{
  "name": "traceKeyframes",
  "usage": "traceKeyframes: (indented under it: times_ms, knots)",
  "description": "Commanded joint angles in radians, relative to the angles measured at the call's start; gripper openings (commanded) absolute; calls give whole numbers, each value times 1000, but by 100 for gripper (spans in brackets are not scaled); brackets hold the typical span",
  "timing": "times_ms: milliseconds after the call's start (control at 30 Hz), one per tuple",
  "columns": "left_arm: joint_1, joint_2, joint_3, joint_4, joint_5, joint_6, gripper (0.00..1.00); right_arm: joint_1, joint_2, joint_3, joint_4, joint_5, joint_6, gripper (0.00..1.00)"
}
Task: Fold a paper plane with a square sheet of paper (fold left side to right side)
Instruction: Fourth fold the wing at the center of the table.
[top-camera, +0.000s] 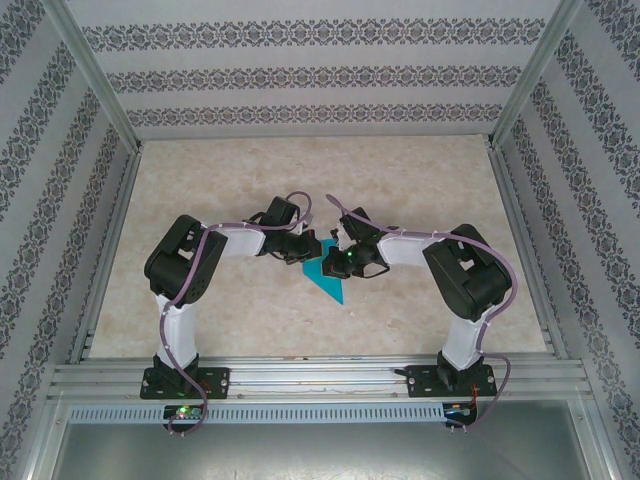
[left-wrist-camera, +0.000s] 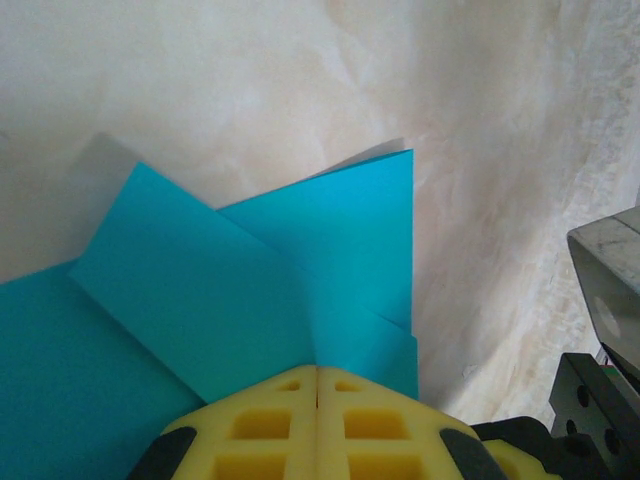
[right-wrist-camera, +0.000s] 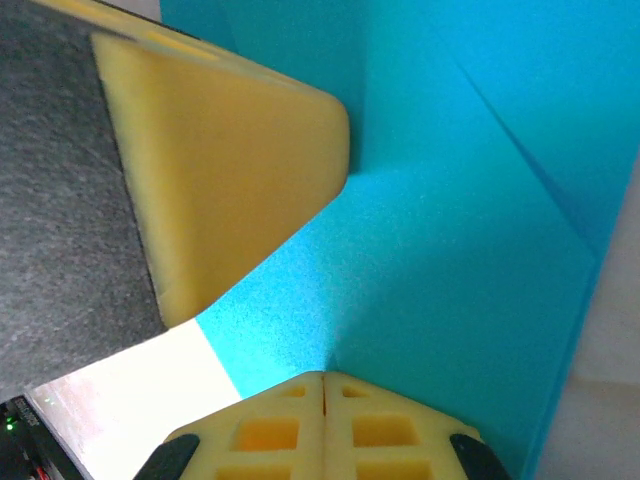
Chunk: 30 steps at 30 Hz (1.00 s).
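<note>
The blue paper (left-wrist-camera: 200, 290) lies flat on the table (left-wrist-camera: 250, 80), in the middle, between the two arms. It is partly folded, with flaps lying on top and a pointy end toward the near edge. The left claw (left-wrist-camera: 317, 378) has its two yellow fingers pressed together with nothing between them, and its tip sits on the paper. The right claw (right-wrist-camera: 323, 382) is pressed together too, tip down on the paper, very close to the left one

I think the step now is to press a fold flat. To do it well, one claw should hold the paper so it cannot slide. The other should rub along the crease, slow and soft, so the thin paper does not rip or bunch up

The paper is not inside any box or bowl; it just rests on the table
</note>
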<state>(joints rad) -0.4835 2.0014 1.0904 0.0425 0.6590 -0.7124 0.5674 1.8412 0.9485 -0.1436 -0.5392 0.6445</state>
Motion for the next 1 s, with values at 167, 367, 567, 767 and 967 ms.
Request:
traceKeyframes:
  times_ms: [167, 367, 567, 767, 967]
  knots:
    - [-12, 45, -18, -79, -90, 19, 0, 18, -57, -91, -76, 6, -8, 0]
    - [-12, 45, -16, -85, -94, 24, 0, 26, -93, -149, -82, 8, 6, 0]
    - [-13, 43, -12, -94, -97, 27, 0, 33, -124, -202, -92, 12, 12, 0]
    - [-12, 42, -9, -97, -99, 30, 0, 40, -158, -243, -112, 28, 15, 0]
    - [-12, 39, -6, -101, -100, 32, 0, 44, -188, -282, -126, 28, 21, 0]
